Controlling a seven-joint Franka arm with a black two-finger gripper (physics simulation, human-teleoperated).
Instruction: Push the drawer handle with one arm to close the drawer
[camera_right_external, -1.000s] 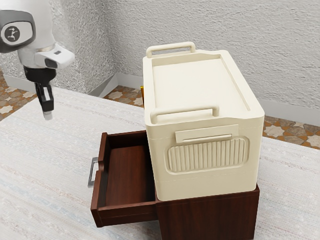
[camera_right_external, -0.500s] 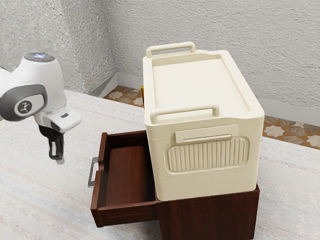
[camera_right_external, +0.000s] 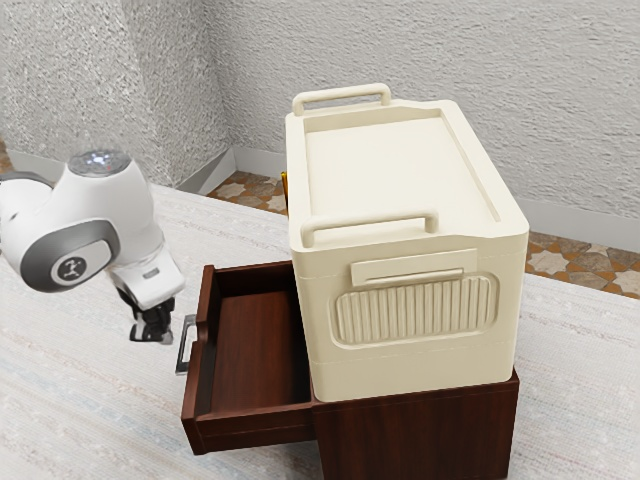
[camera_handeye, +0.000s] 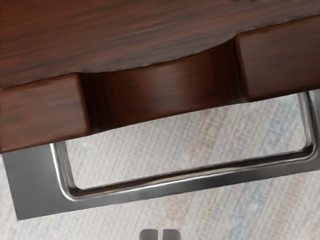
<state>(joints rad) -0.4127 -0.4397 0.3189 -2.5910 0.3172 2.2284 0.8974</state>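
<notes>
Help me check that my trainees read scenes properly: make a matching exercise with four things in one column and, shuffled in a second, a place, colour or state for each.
Things:
1. Drawer
2. Cream box
3. Drawer handle
4. Gripper

Descriptions:
A. Silver-grey
B. Just to the exterior view's left of the silver-grey part
C. Pulled open
D. On top of the dark brown cabinet

Right pairs: 1-C, 2-D, 3-A, 4-B
</notes>
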